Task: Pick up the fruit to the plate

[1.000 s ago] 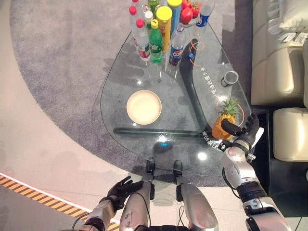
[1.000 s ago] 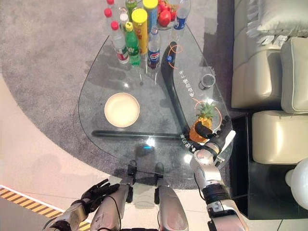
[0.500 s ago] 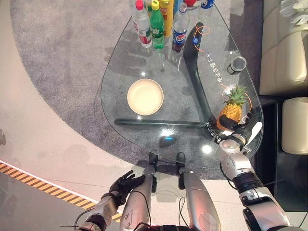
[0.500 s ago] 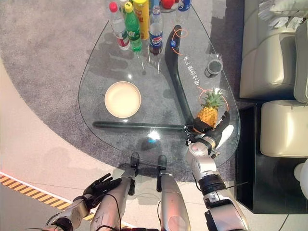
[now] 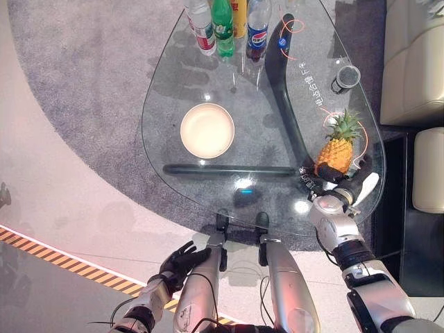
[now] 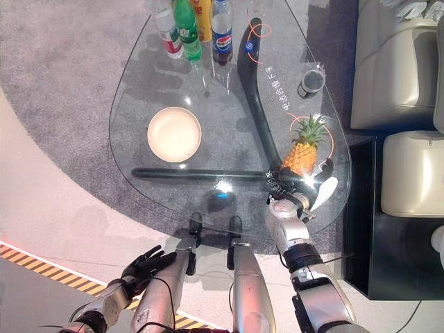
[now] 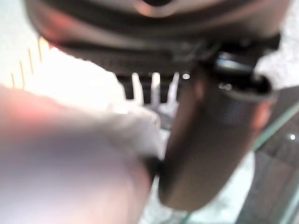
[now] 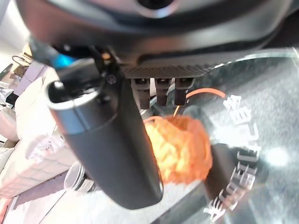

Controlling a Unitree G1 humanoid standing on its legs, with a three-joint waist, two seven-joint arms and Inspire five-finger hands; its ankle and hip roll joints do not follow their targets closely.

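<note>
A pineapple (image 5: pixel 338 149) stands upright on the right side of the glass table (image 5: pixel 173 76), on an orange ring mark. My right hand (image 5: pixel 338 189) sits at its near base: the dark thumb reaches along the fruit's bottom, and the fingers stand apart from it on the right. In the right wrist view the orange fruit (image 8: pixel 180 147) lies just past the straight fingers, with the thumb (image 8: pixel 107 149) beside it. The cream plate (image 5: pixel 207 130) lies empty at the table's middle left. My left hand (image 5: pixel 182 261) hangs low below the table edge, fingers relaxed.
Several bottles (image 5: pixel 223 24) crowd the table's far end, and a dark cup (image 5: pixel 345 78) stands behind the pineapple. A beige sofa (image 5: pixel 416 62) and a dark low stand (image 5: pixel 409 236) flank the table's right side.
The camera has shifted, so the whole scene sits differently. The right hand stays at the pineapple's base, and the fruit still stands on the table.
</note>
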